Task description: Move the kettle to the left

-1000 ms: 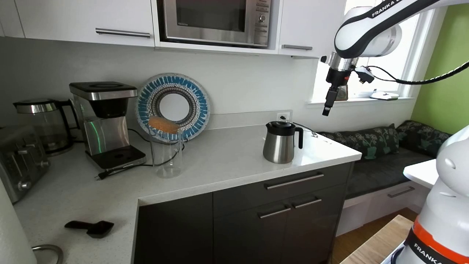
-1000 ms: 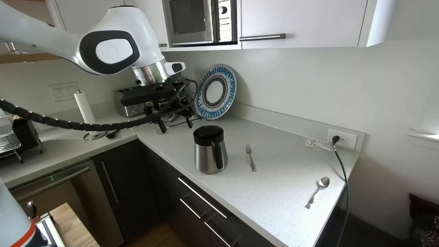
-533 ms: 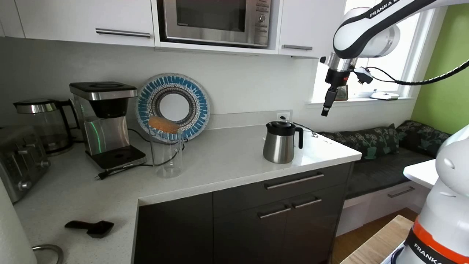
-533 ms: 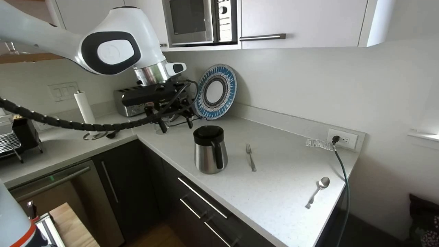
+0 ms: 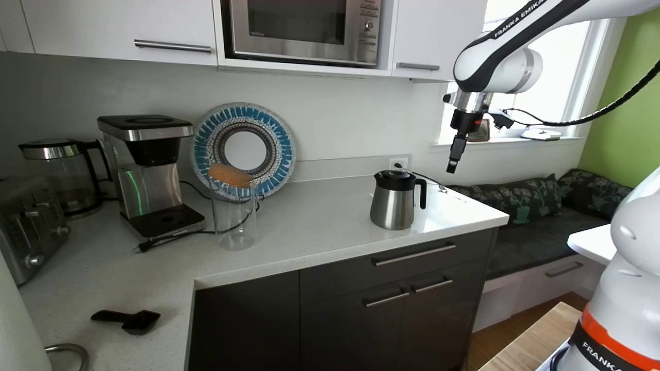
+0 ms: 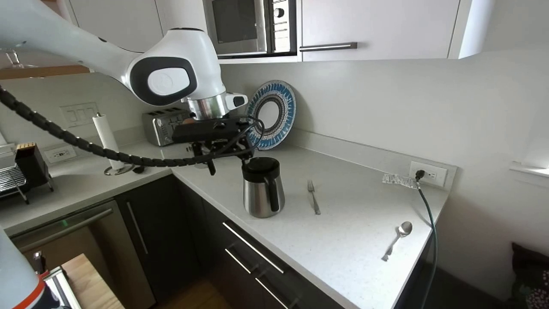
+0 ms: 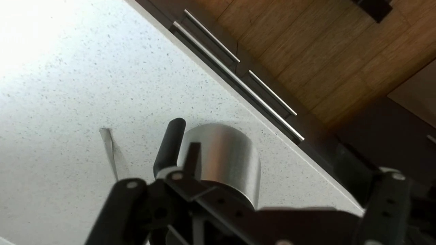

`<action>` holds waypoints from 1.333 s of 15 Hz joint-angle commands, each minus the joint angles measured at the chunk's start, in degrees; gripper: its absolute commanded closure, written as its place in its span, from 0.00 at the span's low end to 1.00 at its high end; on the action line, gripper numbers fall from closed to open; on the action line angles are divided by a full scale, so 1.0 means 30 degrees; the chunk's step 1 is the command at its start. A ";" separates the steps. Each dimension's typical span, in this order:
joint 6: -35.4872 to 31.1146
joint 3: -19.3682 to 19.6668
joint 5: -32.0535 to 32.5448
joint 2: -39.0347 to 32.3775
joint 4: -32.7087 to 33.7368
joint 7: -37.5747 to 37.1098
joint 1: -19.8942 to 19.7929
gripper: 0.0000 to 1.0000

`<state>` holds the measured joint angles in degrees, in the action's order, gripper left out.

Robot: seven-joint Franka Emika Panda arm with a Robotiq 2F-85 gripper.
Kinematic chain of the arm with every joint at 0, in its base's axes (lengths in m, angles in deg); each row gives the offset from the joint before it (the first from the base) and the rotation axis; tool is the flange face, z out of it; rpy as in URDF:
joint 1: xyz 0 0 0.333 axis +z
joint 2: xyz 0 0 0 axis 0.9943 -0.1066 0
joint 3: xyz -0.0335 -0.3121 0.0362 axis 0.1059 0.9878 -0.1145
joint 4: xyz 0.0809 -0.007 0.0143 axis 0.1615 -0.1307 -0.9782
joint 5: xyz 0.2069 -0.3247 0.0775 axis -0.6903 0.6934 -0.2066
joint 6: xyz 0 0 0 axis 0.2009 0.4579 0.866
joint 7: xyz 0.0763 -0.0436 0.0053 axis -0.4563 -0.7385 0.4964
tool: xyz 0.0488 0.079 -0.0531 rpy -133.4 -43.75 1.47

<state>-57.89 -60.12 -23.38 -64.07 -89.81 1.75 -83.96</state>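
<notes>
Find the Robotiq gripper (image 6: 229, 164) up in the air, spread wide, holding nothing. Look below it, near but not touching, for a single stainless-steel kettle (image 5: 392, 206), upright on the countertop (image 5: 319, 216). Expect a rigid, hard-walled body, likely slick under a pinch and perhaps hefty if filled; impossible to tell from outside. Probably sturdy rather than fragile. Best taken by the black handle (image 7: 170, 146), seemingly stiff and narrow enough to clasp; better not to squeeze the broad steel or tug the black lid (image 6: 260, 166).

Count outward from the gripper: lower down, past the handle side, one fork (image 6: 314, 196); farther along, one spoon (image 6: 398, 240). Well off the opposite way, one clear glass jar (image 5: 237, 239) with one orange-brown stopper (image 5: 229, 175), one mosaic-bordered disc (image 5: 245, 151), one drip coffee maker (image 5: 149, 185), one glass electric kettle (image 5: 62, 178), one toaster (image 5: 31, 221), one black scoop (image 5: 129, 320). Higher than the gripper, one microwave (image 5: 304, 28).
</notes>
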 commanded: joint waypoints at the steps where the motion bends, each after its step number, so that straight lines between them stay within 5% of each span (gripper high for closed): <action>1: -0.0277 -0.0054 -0.1465 -0.1653 0.0959 0.1686 -0.0415 0.00; 11: -0.1400 -0.0522 -0.4603 -0.5105 0.2825 0.5335 -0.1250 0.00; 20: -0.1811 -0.2257 -0.6199 -0.8114 0.5420 0.7212 -0.2466 0.00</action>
<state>-63.62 -64.62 -39.93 -85.09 -76.68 20.81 -89.29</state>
